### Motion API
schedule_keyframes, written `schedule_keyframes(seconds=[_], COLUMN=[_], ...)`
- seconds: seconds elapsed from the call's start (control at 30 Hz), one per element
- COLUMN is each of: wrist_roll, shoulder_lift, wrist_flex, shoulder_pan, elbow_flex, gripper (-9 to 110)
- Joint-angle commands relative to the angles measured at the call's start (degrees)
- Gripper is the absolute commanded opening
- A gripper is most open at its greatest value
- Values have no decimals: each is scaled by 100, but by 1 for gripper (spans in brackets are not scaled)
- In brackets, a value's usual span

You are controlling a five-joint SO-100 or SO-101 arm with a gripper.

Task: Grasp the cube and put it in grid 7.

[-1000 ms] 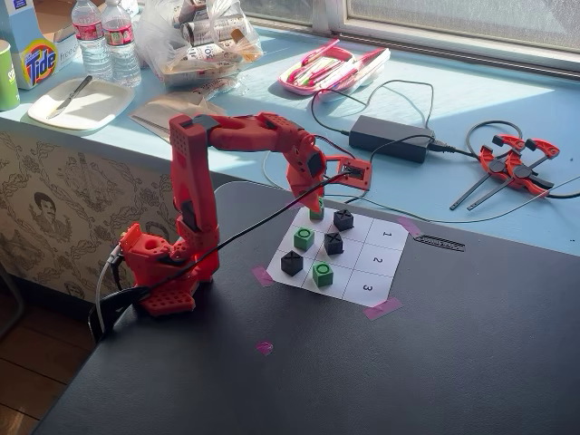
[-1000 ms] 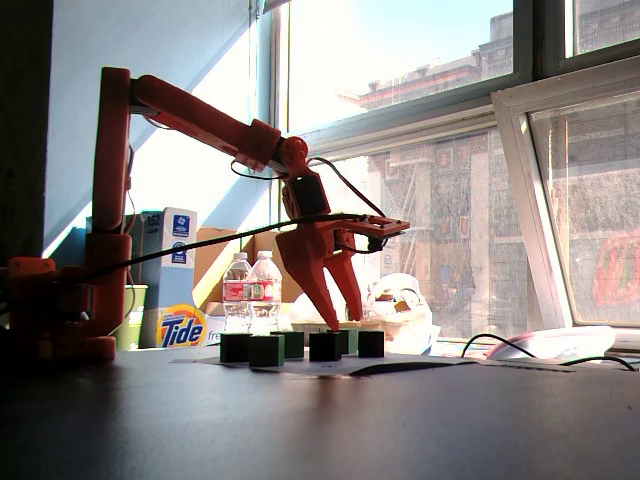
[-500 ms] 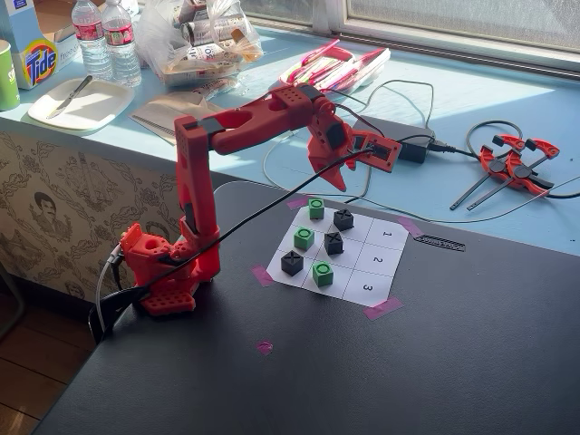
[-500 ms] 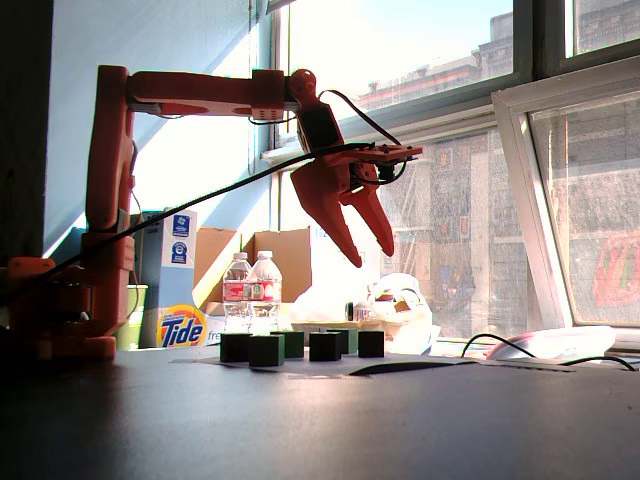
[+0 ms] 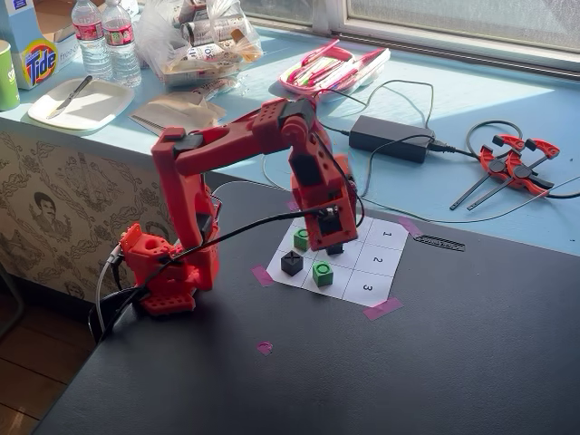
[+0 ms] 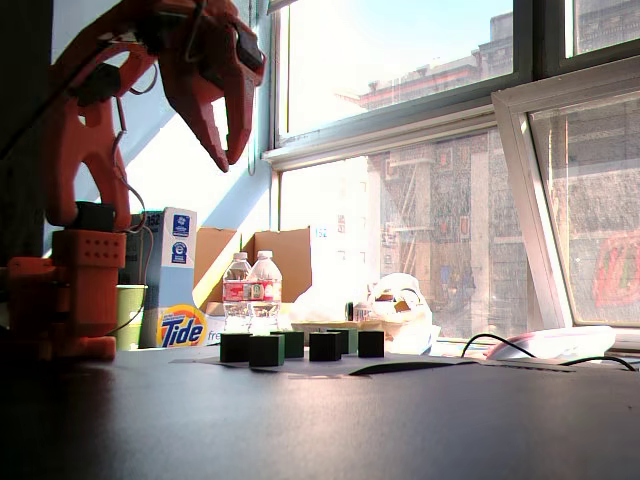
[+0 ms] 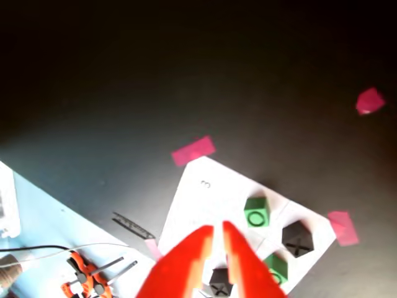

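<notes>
Wrist view looks down past the gripper (image 7: 217,239), its two red fingers nearly closed with a thin gap and nothing between them. It hangs well above a white paper grid (image 7: 214,202) taped to the dark tabletop (image 7: 186,74). Below it lie a green cube with a ring mark (image 7: 256,212), a second green one (image 7: 275,267) and two black X-topped cubes (image 7: 297,238).

In a fixed view from above, the arm (image 5: 317,195) stands in front of the grid's far left corner. It hides grid 7 and the cube, so I cannot tell where the cube lies.

Behind the tabletop are a power brick (image 5: 390,138), red clamps (image 5: 512,161), water bottles (image 5: 104,36) and a plate (image 5: 80,101).

Cells read "1" (image 5: 387,234), "2" (image 5: 378,263) and "3" (image 5: 367,289); a box reads "Tide" (image 5: 38,62).
</notes>
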Motion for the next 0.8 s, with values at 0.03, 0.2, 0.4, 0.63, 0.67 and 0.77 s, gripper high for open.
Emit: schedule_keyframes(seconds=[0.03, 0.2, 0.4, 0.63, 0.67, 0.77], wrist_roll=[9, -105, -132, -158, -132, -44], shoulder_lift=[1151, 2769, 3955, 5256, 5405, 5572], wrist_flex=[26, -343, -501, -1266, -1318, -1503], shoulder_pan=[439, 624, 580, 527, 457, 334], elbow_flex=[809, 2435, 3964, 6021, 6214, 6583], gripper=[0, 0, 0, 0, 0, 0])
